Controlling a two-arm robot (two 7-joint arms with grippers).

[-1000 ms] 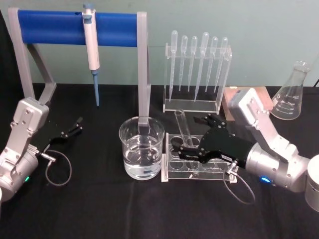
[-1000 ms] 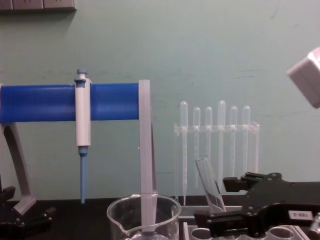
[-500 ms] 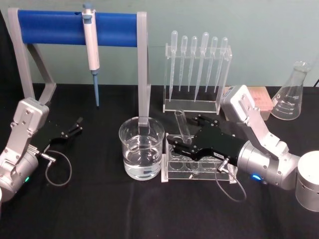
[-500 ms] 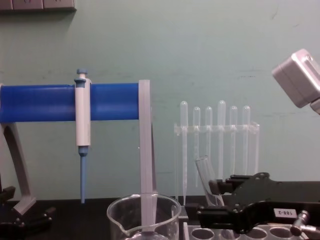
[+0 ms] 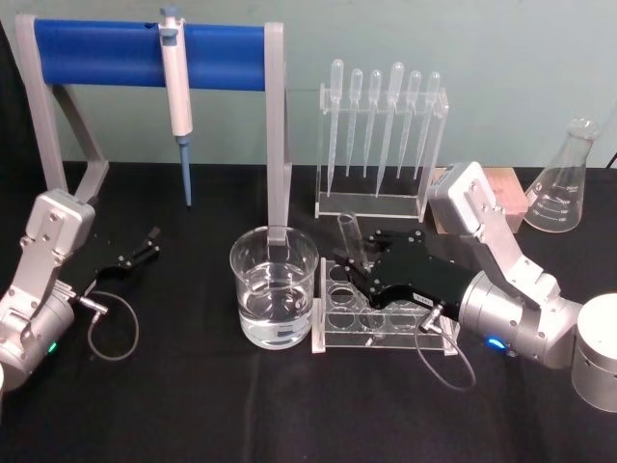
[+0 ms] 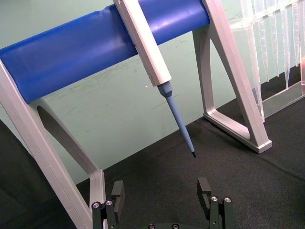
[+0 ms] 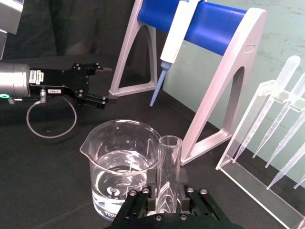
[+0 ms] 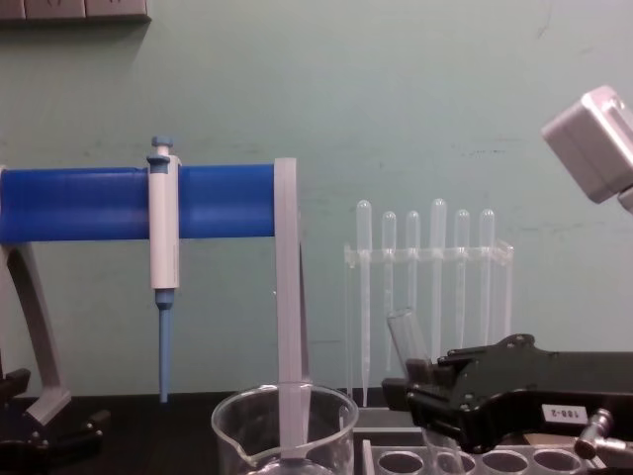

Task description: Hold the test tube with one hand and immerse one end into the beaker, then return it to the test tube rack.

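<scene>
Nearest on the black bench (image 5: 193,405) stands the beaker (image 5: 273,304), partly filled with clear liquid. The clear test tube rack (image 5: 381,338) sits just beside it on the right.

The right gripper (image 5: 359,262) reaches in from the right, over the rack. It is clenched on the test tube (image 5: 349,234), with one finger on each side of the glass. The tube leans to the left at the rack's end nearest the beaker, open rim uppermost. Its lower part shows below the gripper, in a hole of the rack.

The left gripper (image 5: 152,243) lies low over the bench, well to the left, with its fingers (image 6: 116,195) spread and nothing between them.

Farther back:
- A row of pipettes (image 5: 381,125) hangs in a clear stand.
- A micropipette (image 5: 175,87) hangs on a blue bar (image 5: 106,53).
- A conical flask (image 5: 561,188) stands at the far right.
</scene>
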